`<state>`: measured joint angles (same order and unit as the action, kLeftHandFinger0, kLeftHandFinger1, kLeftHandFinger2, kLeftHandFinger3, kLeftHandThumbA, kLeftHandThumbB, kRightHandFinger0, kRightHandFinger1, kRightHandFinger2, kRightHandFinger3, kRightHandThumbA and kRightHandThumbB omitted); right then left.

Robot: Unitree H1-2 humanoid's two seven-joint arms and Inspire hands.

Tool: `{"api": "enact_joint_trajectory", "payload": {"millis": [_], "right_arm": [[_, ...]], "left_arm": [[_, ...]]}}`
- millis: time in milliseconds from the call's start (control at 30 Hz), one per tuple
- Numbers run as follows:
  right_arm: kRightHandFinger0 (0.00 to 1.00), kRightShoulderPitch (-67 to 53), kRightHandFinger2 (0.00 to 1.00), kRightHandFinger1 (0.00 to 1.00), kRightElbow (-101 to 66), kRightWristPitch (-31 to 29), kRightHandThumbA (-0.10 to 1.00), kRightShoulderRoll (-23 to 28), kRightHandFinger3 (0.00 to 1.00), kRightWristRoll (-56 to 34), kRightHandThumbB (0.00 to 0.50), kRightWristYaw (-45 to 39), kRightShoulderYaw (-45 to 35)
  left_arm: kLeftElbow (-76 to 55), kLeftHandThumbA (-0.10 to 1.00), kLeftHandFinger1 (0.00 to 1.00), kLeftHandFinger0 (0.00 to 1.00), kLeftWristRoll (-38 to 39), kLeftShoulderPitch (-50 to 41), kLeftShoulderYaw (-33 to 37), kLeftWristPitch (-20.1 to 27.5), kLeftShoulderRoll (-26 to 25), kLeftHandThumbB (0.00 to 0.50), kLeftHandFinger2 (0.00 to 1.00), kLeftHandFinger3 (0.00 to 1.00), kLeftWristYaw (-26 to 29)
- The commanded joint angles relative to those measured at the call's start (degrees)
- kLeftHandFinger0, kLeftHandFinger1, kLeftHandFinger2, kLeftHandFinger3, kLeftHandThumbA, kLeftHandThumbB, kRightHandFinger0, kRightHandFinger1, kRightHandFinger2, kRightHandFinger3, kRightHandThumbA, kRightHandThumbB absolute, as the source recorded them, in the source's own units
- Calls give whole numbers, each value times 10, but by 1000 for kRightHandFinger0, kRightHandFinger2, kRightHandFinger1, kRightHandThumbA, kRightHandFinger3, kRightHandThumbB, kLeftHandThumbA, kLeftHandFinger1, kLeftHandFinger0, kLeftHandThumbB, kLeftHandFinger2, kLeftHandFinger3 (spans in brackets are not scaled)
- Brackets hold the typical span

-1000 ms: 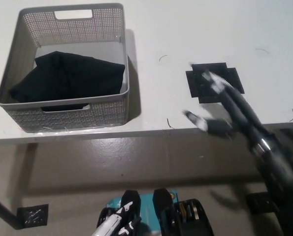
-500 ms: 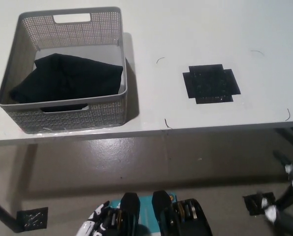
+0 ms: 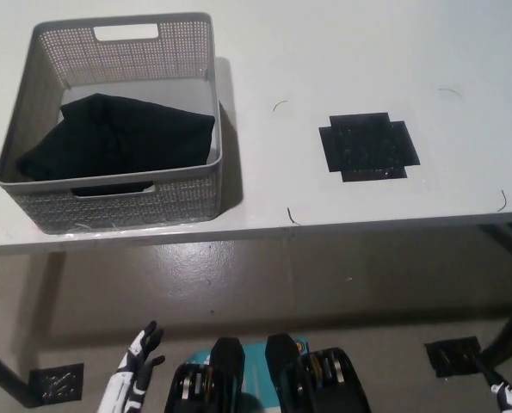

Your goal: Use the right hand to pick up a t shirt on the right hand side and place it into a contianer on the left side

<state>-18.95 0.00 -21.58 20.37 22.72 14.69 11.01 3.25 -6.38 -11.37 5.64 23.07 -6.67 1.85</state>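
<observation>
White and low in the picture, the left hand (image 3: 135, 370) hangs below the table edge at the lower left, fingers spread apart and holding nothing, resting out of the way as the task gives it no work. At the far lower right corner only a small pale tip of the right hand (image 3: 507, 397) shows, down near floor level and well apart from the table; too little of it is visible to tell whether its fingers are apart or together. It carries nothing that can be seen.

Above them runs the front edge of the white table (image 3: 324, 52). On its right part lies a black cross-shaped patch (image 3: 368, 147), flat against the surface, which looks like a marker for where the garment was to start; nothing lies on it.

Farther back and to the left stands the grey perforated basket (image 3: 206, 86), upright, with a handle slot in its far wall. Inside it the black t-shirt (image 3: 118, 138) lies crumpled, filling most of the floor and pressed toward the near wall, with a strip of bare grey bottom showing behind it. It sits wholly within the walls, as cloth does when let fall rather than folded in.

Judging from this, the placing is done and both arms are lowered to rest.
</observation>
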Motion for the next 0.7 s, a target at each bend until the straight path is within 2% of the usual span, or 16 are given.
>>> {"api": "enact_joint_trajectory", "payload": {"millis": [0, 100, 167, 300, 333, 433, 467, 567, 600, 667], "right_arm": [[1000, -4, 1000, 1000, 18, -54, 728, 41, 1000, 9, 160, 129, 48], [1000, -4, 1000, 1000, 33, -54, 724, 55, 1000, 10, 150, 157, 83], [1000, -1, 1000, 1000, 45, -54, 736, 63, 1000, 10, 148, 174, 108], [1000, 6, 1000, 1000, 62, -54, 719, 69, 1000, 18, 122, 199, 141], [1000, 8, 1000, 1000, 65, -54, 734, 71, 1000, 19, 135, 206, 148], [1000, 13, 1000, 1000, 66, -54, 803, 78, 1000, 14, 122, 208, 160], [1000, 17, 1000, 1000, 67, -54, 839, 82, 1000, 14, 112, 211, 164], [1000, 20, 1000, 1000, 73, -54, 902, 84, 1000, -1, 123, 212, 171], [1000, 18, 1000, 1000, 74, -54, 890, 83, 1000, -4, 114, 213, 170], [1000, 15, 1000, 1000, 72, -54, 831, 77, 1000, -6, 127, 218, 160]], "left_arm": [[-58, 1000, 1000, 941, 58, -26, -15, 39, -11, 327, 1000, 1000, -10], [-53, 1000, 1000, 948, 72, -30, -21, 39, -16, 307, 1000, 1000, -25], [-52, 1000, 1000, 947, 82, -34, -30, 39, -16, 334, 1000, 1000, -33], [-48, 1000, 1000, 973, 91, -47, -42, 39, -22, 342, 1000, 1000, -48], [-47, 1000, 1000, 976, 92, -49, -44, 39, -23, 330, 1000, 1000, -52], [-44, 1000, 1000, 973, 90, -61, -48, 39, -20, 325, 1000, 1000, -58], [-39, 1000, 1000, 978, 90, -61, -49, 39, -19, 333, 1000, 1000, -61], [-17, 1000, 1000, 986, 76, -56, -49, 39, -31, 361, 1000, 1000, -66], [-10, 1000, 1000, 979, 74, -52, -51, 39, -32, 379, 1000, 1000, -67], [6, 1000, 1000, 976, 75, -34, -54, 39, -35, 369, 1000, 1000, -70]]}}
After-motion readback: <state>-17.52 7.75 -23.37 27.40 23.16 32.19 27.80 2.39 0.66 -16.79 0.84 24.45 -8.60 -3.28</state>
